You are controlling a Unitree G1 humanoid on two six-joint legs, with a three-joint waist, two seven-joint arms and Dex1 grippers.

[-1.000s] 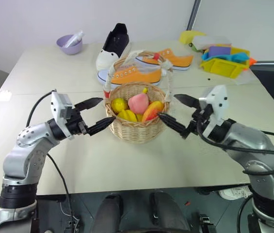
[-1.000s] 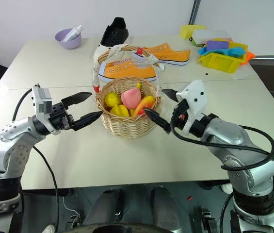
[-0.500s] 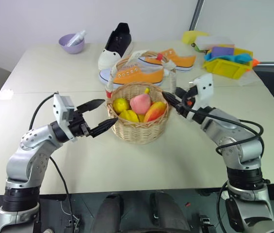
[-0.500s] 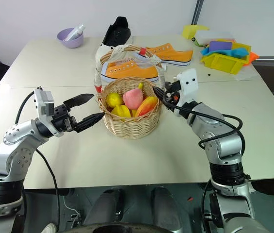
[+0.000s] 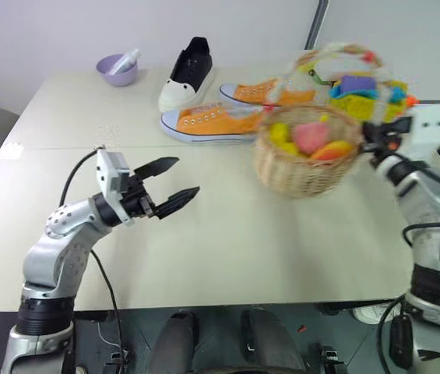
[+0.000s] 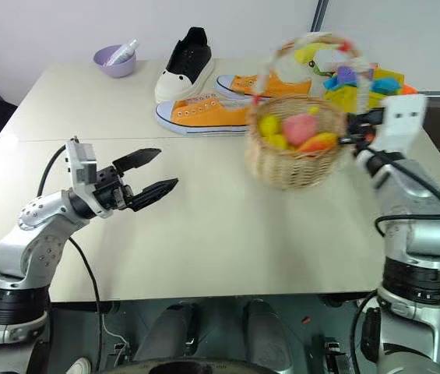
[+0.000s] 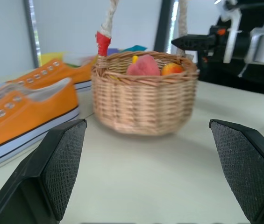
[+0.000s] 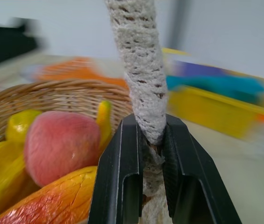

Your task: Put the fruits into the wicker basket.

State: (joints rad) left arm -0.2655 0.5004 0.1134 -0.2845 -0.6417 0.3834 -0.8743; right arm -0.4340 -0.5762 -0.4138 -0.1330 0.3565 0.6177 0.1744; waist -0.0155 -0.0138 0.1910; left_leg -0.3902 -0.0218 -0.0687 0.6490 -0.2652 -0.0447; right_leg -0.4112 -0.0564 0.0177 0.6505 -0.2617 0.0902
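Note:
The wicker basket [image 5: 305, 167] is at the right of the table, blurred. It holds the pink peach [image 5: 310, 136] and the red-orange mango [image 5: 331, 149] among yellow fruit. My right gripper [image 8: 146, 126] is shut on the foot of the basket's white-wrapped handle [image 8: 136, 60], at the rim on the basket's right side. The peach [image 8: 61, 144] and mango [image 8: 47, 198] lie just inside, close to that grip. My left gripper [image 5: 173, 181] hangs open over the table's middle left, well apart from the basket, with nothing between its fingers [image 7: 61, 154].
Two orange shoes [image 5: 212, 121] and a black-and-white shoe [image 5: 184, 74] lie behind the middle of the table. A purple bowl [image 5: 116, 70] stands at the far left. A yellow bin [image 5: 360, 97] with coloured things sits at the far right, just behind the basket.
My right gripper closed on the basket's handle foot and swung right, taking the basket with the fruit from the table's middle to its right side. The left gripper stayed put, open.

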